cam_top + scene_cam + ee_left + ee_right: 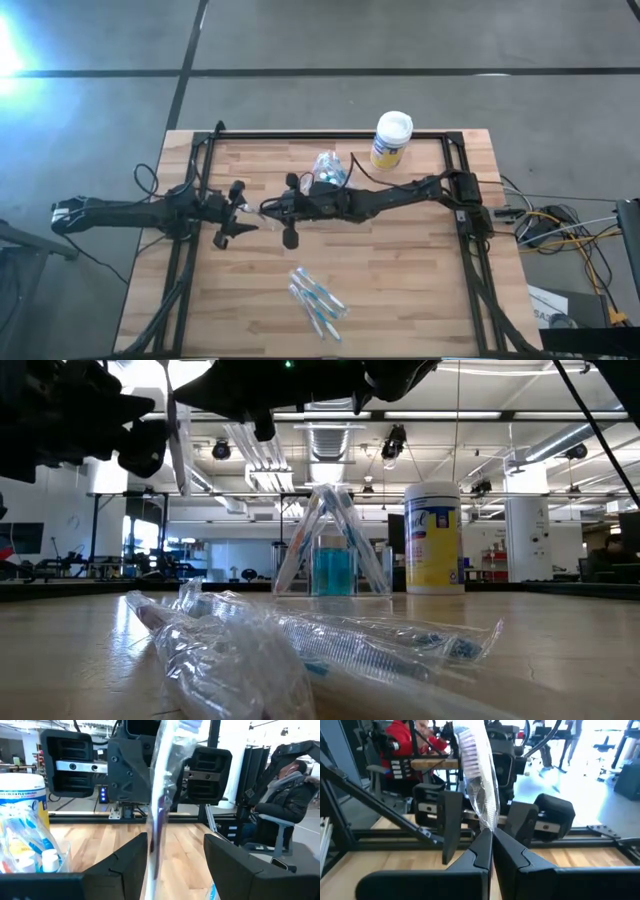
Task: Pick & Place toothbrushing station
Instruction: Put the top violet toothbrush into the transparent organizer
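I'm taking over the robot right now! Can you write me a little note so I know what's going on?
Right gripper: shut on a clear-wrapped toothbrush, raised over mid-table.
Left gripper: open, fingers either side of that toothbrush, not closed.
See-through plastic cup: beside the yellow canister, already holding toothbrushes.
Left to do: several wrapped blue-white toothbrushes lie loose on the wooden table, apart from the cup.

I see a pale planked wooden table (pixel 400 270), matt, grain showing. The clear plastic cup (pixel 331 565) looks glossy. A glossy crinkled clear plastic toothbrush wrapper (pixel 479 790) sits pinched in my right gripper (pixel 492 845), whose black plastic fingers look matt. The yellow plastic canister (pixel 434 540) has a smooth printed label.
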{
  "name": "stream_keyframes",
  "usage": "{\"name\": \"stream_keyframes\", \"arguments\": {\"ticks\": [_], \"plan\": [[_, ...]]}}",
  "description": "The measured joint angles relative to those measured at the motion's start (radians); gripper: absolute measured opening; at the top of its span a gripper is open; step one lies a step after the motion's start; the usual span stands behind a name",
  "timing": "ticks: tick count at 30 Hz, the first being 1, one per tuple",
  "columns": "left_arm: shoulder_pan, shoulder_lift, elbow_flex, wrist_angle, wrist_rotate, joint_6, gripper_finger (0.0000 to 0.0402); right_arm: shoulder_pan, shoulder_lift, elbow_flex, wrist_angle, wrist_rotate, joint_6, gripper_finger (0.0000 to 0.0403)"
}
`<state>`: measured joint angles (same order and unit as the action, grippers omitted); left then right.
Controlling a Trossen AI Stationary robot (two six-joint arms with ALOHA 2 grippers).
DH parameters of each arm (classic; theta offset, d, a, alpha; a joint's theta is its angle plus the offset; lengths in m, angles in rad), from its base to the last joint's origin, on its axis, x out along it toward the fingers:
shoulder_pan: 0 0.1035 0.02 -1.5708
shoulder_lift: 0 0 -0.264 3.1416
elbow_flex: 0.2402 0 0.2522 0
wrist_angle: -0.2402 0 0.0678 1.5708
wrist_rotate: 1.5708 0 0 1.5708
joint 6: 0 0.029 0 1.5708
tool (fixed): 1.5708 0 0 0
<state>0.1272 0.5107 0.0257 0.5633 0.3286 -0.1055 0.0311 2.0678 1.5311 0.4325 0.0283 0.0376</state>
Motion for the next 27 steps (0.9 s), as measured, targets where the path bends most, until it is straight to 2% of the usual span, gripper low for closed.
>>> {"name": "stream_keyframes", "arguments": {"ticks": [6, 14, 19, 23, 27], "plan": [[0.000, 0.012, 0.000, 0.011, -0.014, 0.000, 0.0200, 0.002, 0.000, 0.000, 0.020, 0.000, 0.005, 0.0008], [0.000, 0.031, 0.000, 0.021, -0.043, 0.002, 0.0199, -0.004, 0.062, -0.002, 0.097, 0.000, 0.026, 0.0008], [0.000, 0.032, 0.000, 0.021, -0.043, 0.004, 0.0188, -0.006, 0.063, -0.002, 0.102, 0.000, 0.034, 0.0008], [0.000, 0.034, 0.000, 0.020, -0.043, 0.014, 0.0150, -0.006, 0.060, -0.002, 0.100, -0.002, 0.033, 0.0008], [0.000, 0.033, 0.000, 0.021, -0.043, 0.027, 0.0070, -0.005, 0.058, -0.002, 0.097, -0.002, 0.037, 0.0008]]}}
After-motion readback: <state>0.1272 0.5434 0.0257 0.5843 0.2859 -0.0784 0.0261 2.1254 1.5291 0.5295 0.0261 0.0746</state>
